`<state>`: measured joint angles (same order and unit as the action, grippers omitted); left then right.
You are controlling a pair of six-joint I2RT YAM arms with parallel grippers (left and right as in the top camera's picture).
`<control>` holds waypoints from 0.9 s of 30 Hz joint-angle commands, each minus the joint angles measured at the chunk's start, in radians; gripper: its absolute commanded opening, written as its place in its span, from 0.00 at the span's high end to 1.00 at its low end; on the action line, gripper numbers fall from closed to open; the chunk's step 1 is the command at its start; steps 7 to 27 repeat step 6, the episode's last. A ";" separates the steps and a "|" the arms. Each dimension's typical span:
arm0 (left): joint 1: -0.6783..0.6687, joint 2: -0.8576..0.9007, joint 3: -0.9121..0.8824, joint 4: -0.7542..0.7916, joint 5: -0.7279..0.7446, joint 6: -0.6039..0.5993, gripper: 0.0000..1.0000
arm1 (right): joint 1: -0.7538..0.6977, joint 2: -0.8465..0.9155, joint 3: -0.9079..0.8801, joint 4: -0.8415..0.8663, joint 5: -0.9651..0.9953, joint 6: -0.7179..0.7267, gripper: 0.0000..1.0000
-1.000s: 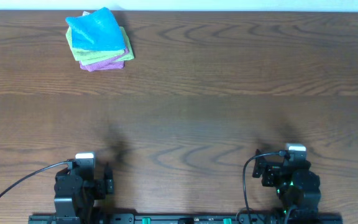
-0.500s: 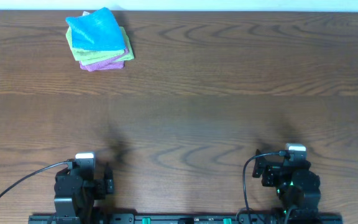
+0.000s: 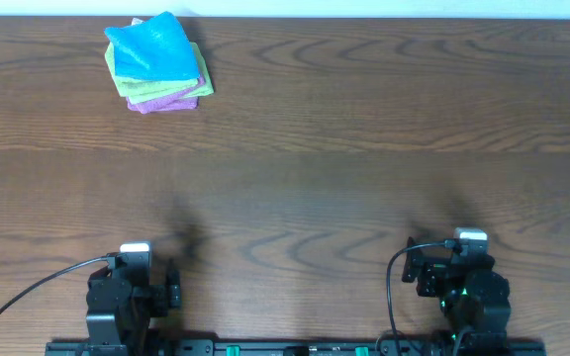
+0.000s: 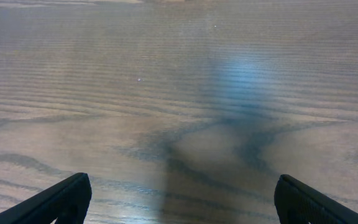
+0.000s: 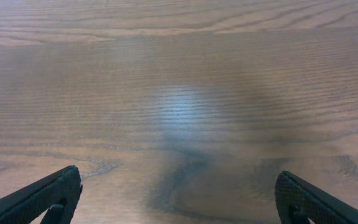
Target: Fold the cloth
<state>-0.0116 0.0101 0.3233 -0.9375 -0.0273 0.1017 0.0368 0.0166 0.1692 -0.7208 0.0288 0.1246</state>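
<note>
Presently: the cloth (image 3: 153,51), soft, limp, seemingly folded, far ahead of left gripper (image 4: 182,186) and right gripper (image 5: 179,180), jaws spread, empty; we'd pinch a corner.

In the overhead view the cloth (image 3: 153,49) covered most of the lime-green cloth (image 3: 124,85) and the pink-purple cloth (image 3: 166,103) beneath it, so only their near and side edges showed; its own edge details were too small to tell. The left arm (image 3: 117,302) and right arm (image 3: 468,295) were cut off by the bottom edge, their fingers too dark and small to make out there. In each wrist view only the tips of the left gripper (image 4: 182,191) and right gripper (image 5: 178,185) showed, wide apart at the lower corners, the rest cut off below. The far table (image 4: 104,18) was blurred
</note>
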 commanded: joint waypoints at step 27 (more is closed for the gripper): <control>-0.004 -0.006 -0.016 -0.049 -0.009 0.008 0.05 | 0.004 -0.011 -0.010 -0.004 -0.019 -0.010 0.01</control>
